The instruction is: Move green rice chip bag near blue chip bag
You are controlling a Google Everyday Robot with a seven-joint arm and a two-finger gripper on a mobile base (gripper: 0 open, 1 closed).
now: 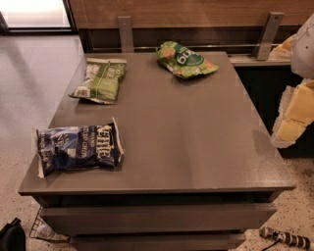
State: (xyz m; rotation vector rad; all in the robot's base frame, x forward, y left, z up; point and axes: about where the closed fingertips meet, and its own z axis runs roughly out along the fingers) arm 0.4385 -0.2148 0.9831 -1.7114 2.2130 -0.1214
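1. Gripper (293, 115) hangs off table's (196, 147) right edge; it's open.
2. Green rice chip bag (185, 60): table's far edge. Blue chip bag (78, 147): near-left corner.
3. Pre-grasp; next I reach far edge.

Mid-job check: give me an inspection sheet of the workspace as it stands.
Surface: grey table, three bags lying on it.
Job's things: green rice chip bag at the far edge, right of centre; blue chip bag at the near left corner; well apart.
Clutter: olive-green bag at the far left.
Grippers: gripper beside the table's right edge, away from all bags.
Cables: what looks like a striped cord on the floor, near right.
Surroundings: wood wall panel, metal brackets, speckled floor; wire rack by the near left corner.
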